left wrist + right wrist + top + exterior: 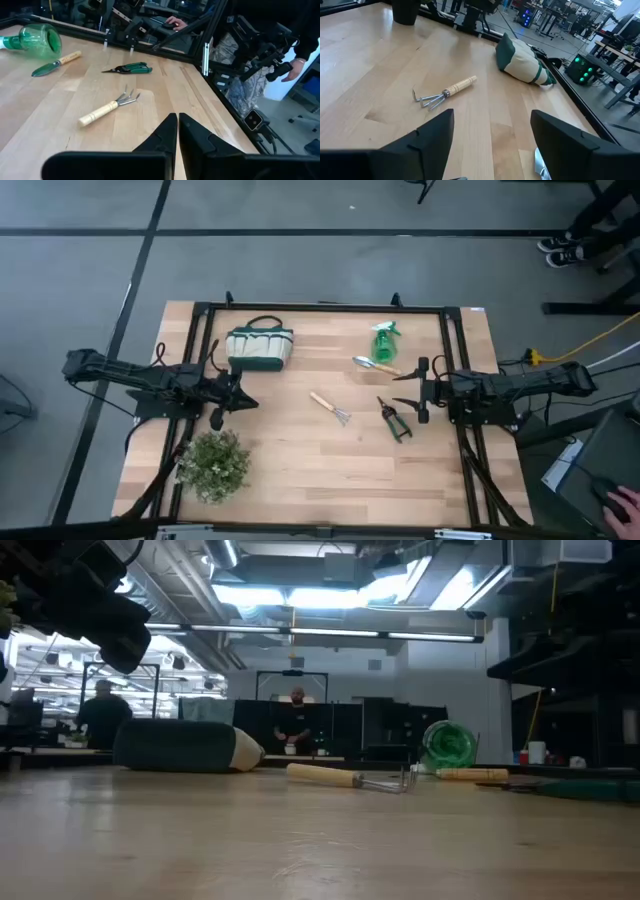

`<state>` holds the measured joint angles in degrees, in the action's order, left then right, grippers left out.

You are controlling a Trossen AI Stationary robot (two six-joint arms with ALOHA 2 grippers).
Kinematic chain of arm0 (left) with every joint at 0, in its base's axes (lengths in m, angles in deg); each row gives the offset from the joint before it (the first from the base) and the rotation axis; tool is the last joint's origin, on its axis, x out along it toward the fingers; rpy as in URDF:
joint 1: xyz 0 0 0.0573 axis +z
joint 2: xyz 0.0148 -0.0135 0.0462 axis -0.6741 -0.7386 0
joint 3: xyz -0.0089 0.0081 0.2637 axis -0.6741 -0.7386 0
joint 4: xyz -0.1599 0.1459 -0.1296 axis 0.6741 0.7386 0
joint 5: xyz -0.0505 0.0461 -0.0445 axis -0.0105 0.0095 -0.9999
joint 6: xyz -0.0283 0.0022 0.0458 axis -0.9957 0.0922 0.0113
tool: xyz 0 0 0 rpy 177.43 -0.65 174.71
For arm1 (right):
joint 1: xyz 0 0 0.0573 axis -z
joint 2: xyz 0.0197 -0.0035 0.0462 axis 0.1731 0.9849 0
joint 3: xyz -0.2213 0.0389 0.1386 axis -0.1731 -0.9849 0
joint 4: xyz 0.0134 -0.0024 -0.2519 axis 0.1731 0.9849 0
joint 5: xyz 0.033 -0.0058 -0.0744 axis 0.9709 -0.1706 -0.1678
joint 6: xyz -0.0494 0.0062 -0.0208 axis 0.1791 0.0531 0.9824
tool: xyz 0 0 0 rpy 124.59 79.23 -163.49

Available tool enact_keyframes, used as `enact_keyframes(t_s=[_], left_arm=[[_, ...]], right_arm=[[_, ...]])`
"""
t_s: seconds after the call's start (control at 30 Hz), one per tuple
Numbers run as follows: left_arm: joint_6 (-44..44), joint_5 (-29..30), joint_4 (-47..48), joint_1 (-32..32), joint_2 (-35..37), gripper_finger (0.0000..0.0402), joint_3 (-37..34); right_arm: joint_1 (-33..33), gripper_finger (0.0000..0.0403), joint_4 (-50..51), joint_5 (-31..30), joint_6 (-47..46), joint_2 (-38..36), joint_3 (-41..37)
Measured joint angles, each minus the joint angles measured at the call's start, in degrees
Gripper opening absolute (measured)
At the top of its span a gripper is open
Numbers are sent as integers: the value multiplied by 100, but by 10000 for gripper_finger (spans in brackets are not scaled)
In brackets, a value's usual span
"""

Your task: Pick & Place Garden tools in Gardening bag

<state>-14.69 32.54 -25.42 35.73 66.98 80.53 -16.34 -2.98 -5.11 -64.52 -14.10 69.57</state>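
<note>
At inspection, nothing had been bagged. In the high view the gardening bag point(259, 347) lay on its side in the upper left of the table, with the potted plant point(213, 464) at lower left. The mini rake point(329, 407) lay at centre, the pruning shears point(394, 420) right of it, and the trowel point(374, 365) and spray bottle point(384, 339) in the upper right. The right gripper point(408, 389) hung between trowel and shears, fingers spread wide and empty. The left gripper point(238, 402) waited below the bag, fingers pressed together on nothing. In my judgement the step in hand was a first pick by the right arm. To do it well, the fingers should straddle a tool's handle crosswise and descend squarely. The bag's mouth position could not be confirmed, so the placement may need the left arm to steady it.
</note>
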Motion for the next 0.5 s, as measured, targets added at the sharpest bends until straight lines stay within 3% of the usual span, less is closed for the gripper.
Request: enact_keyframes(t_s=[0.5], left_arm=[[0,-2,0,2,0,13,2]], right_arm=[[2,268,0,0,-2,-2,0]])
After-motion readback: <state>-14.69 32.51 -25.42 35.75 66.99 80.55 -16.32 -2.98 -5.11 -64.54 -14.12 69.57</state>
